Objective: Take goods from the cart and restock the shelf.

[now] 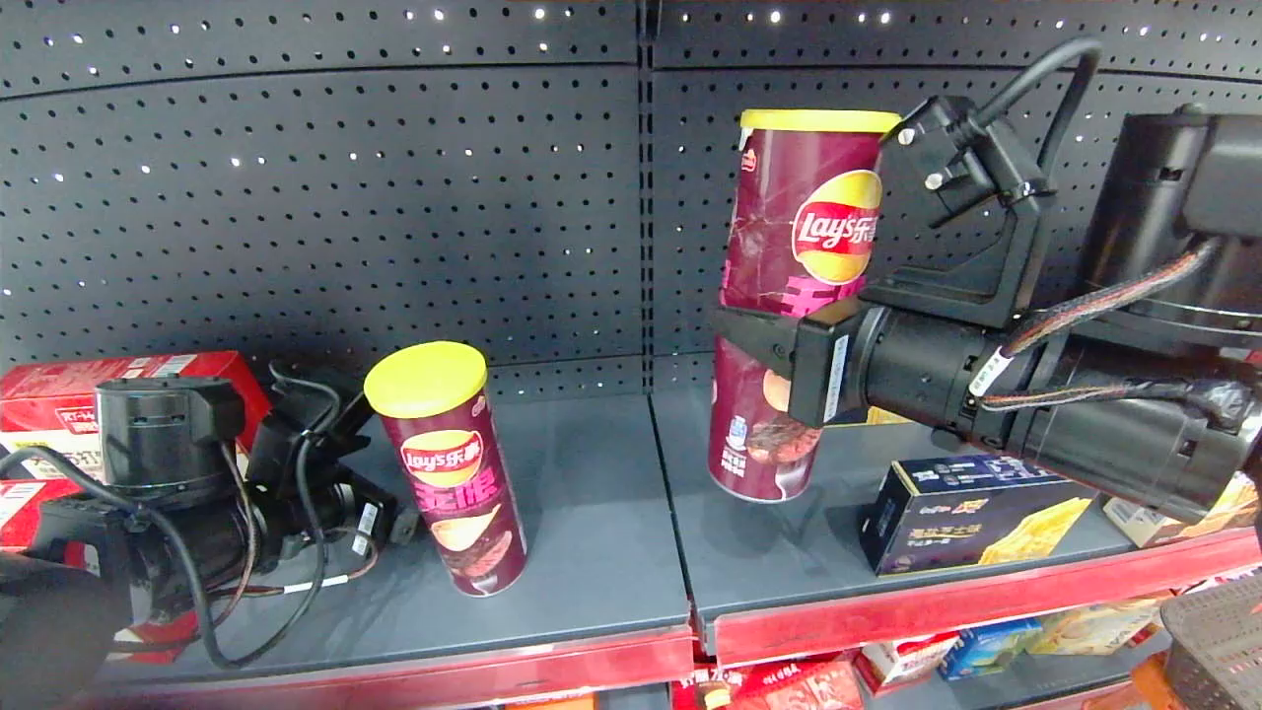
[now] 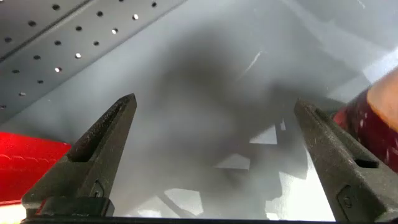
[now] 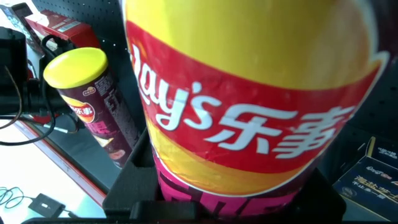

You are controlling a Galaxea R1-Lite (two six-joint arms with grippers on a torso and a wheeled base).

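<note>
The right gripper (image 1: pixel 769 350) clenched the tall chip canister (image 1: pixel 804 237) mid-body, mid-shelf (image 1: pixel 611 582); it looked light, stiff, slick and easily tipped. The left gripper (image 2: pixel 216 102) gaped empty.

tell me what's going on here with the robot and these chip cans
The robot is restocking a shelf. Its right gripper is shut on a yellow-lidded chip can, held slightly tilted with its base low over the shelf's right section, beside a blue box; whether it touches down can't be told. A second can stands on the left section. The left gripper sits open next to it, holding nothing.
</note>
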